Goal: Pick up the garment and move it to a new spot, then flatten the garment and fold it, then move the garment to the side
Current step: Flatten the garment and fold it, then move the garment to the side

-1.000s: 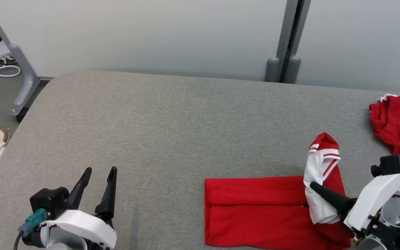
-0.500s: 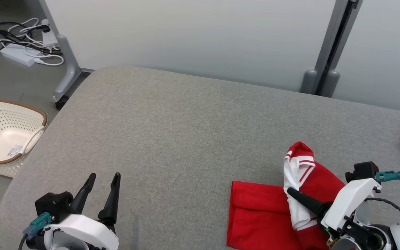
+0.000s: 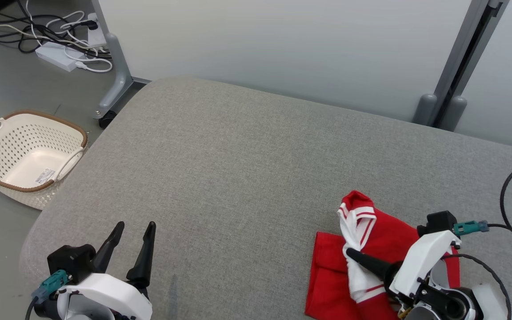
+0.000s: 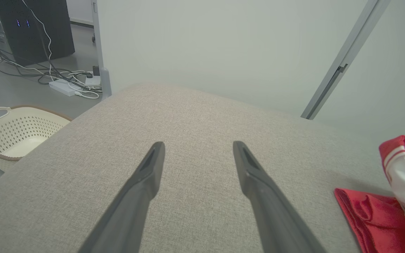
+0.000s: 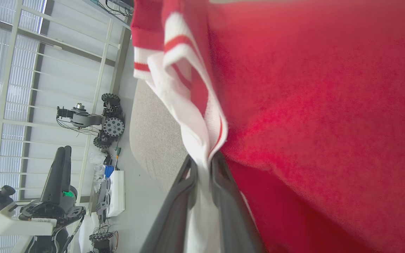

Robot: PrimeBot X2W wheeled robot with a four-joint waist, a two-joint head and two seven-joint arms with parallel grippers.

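The garment is red with a white, red-striped part. It lies folded on the grey padded table at the near right. My right gripper is shut on the white striped part, which stands bunched above the red layers. In the right wrist view the two fingers pinch white cloth of the garment between them at the right gripper. My left gripper hovers open over bare table at the near left, apart from the garment. Nothing is between the left gripper fingers.
A cream perforated basket stands on the floor left of the table, also seen as the basket. Cables and a power strip lie on the floor beyond it. A grey post rises behind the table's far right.
The camera has turned left, bringing the basket into view. My right gripper has carried the white striped part leftward over the red layers. The left gripper stays as it was.
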